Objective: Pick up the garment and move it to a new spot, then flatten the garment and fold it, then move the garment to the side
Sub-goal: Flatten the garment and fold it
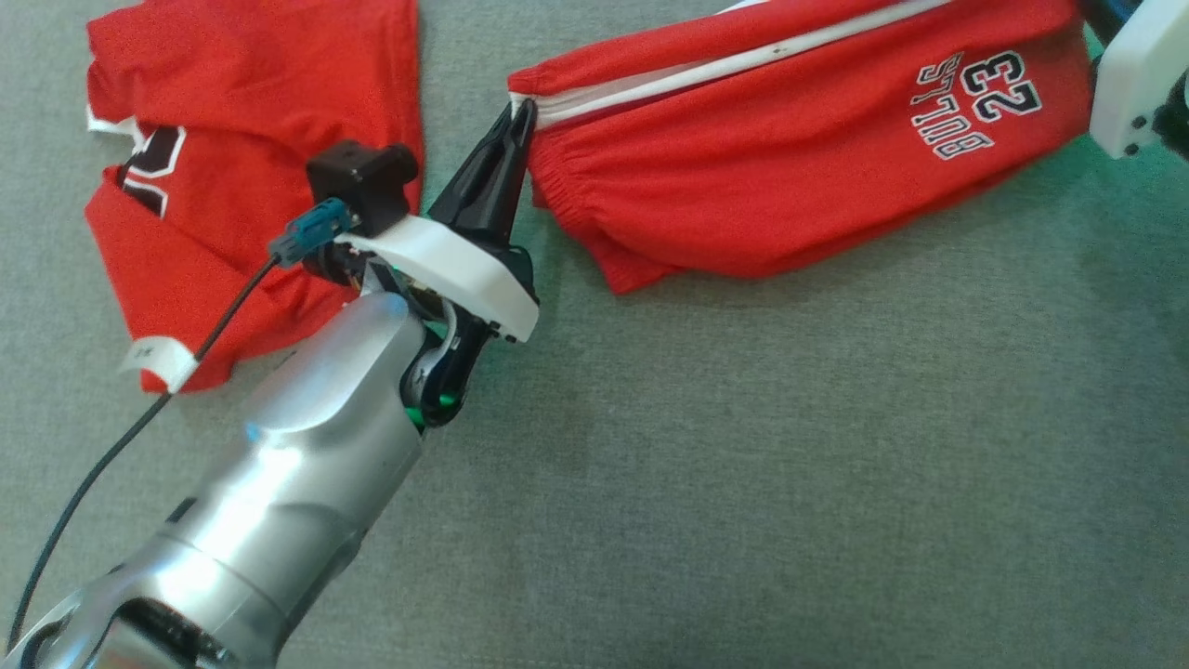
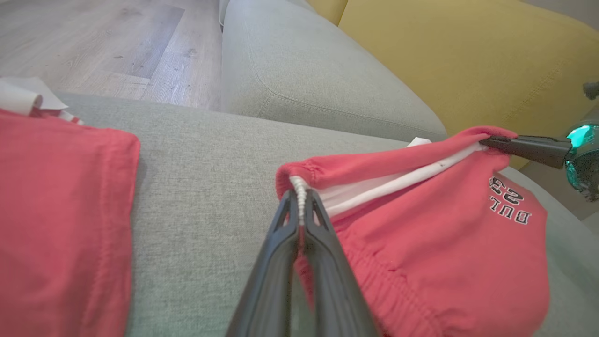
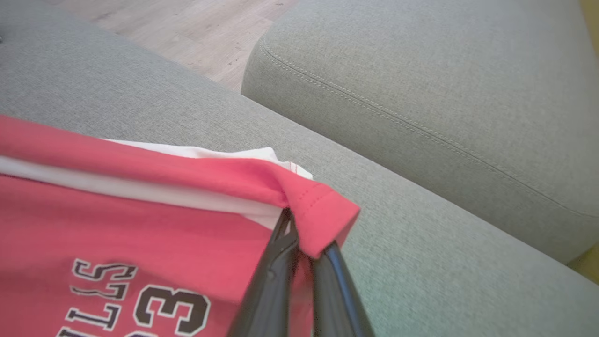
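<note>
Red shorts (image 1: pixel 817 167) with a white side stripe and black, white-outlined lettering (numerals "23" included); second red garment (image 1: pixel 251 121) with white trim; grey woven sofa (image 1: pixel 743 465); yellow backrest (image 2: pixel 468 61); pale wood-grain floor (image 2: pixel 117 42); left end effector (image 1: pixel 522 116) black, housing white.

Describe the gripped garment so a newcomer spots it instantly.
On the grey cushion are two red garments. Take the right one, the red shorts stretched between the left end effector and the right end effector. Unlike the red top beside it, it has a white stripe and a BULLS 23 print.
</note>
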